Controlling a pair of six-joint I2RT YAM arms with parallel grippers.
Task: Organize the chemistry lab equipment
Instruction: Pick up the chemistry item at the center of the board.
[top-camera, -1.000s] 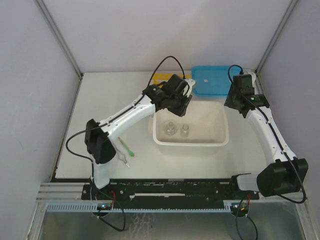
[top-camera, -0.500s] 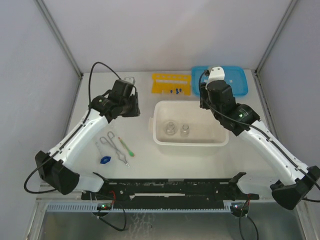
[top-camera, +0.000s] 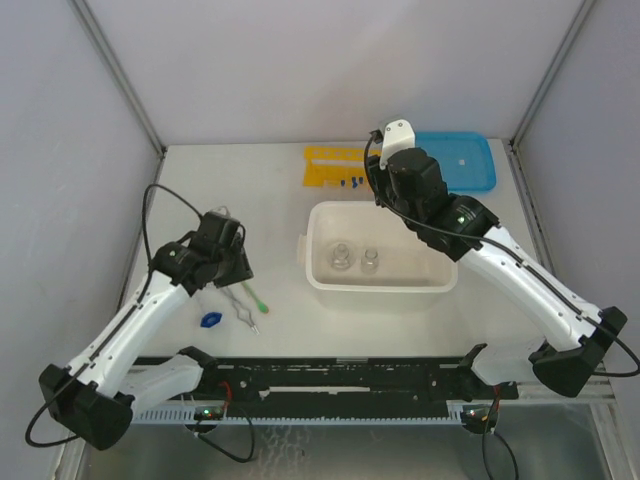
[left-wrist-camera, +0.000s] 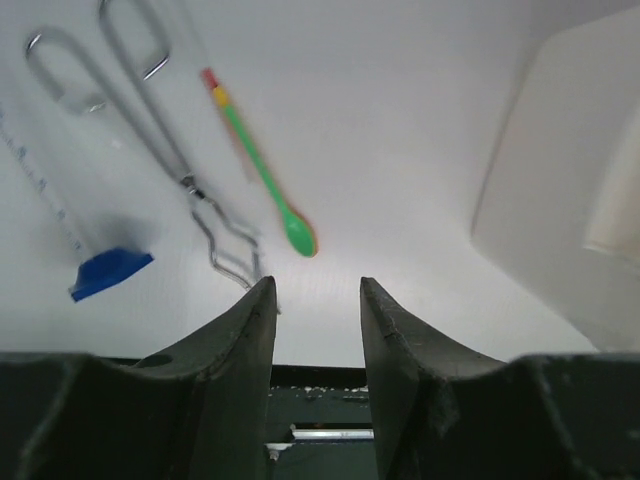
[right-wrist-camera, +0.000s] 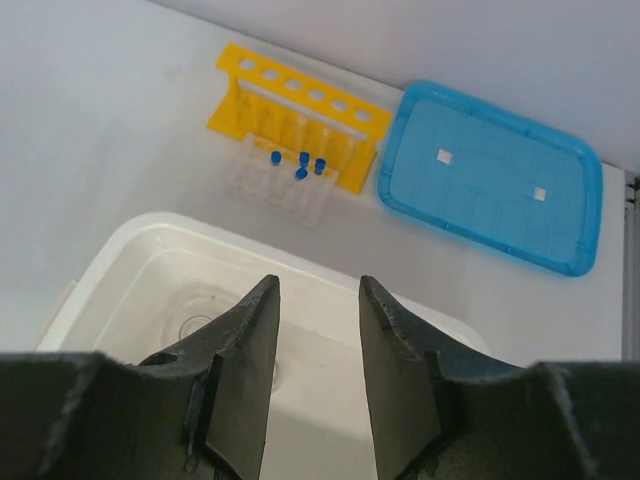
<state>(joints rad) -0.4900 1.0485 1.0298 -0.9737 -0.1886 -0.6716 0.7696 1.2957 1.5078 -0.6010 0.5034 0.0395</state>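
Note:
The yellow tube rack (top-camera: 340, 167) (right-wrist-camera: 300, 130) lies at the back with several blue-capped tubes (right-wrist-camera: 300, 165) in it. Two clear glass vessels (top-camera: 342, 257) stand inside the white tub (top-camera: 440, 282). Left of the tub lie the thin metal tongs (top-camera: 240, 305) (left-wrist-camera: 150, 120), the green-tipped stick (top-camera: 252, 294) (left-wrist-camera: 262, 170) and one clear graduated cylinder with a blue base (top-camera: 210, 320) (left-wrist-camera: 105, 273). My left gripper (top-camera: 228, 268) (left-wrist-camera: 315, 285) hovers open and empty just above these. Over the tub's far rim, my right gripper (top-camera: 388, 200) (right-wrist-camera: 318, 282) is open and empty too.
A blue rectangular lid (top-camera: 460, 160) (right-wrist-camera: 490, 180) lies at the back right beside the rack. The white tub's rim (right-wrist-camera: 120, 250) sits below the right fingers. The black rail (top-camera: 340, 375) runs along the near edge. Grey walls close in on three sides.
The left arm swung from over the tub's far left corner to the left and back toward me, over the tongs. The right arm moved left from the lid to the tub's far rim.

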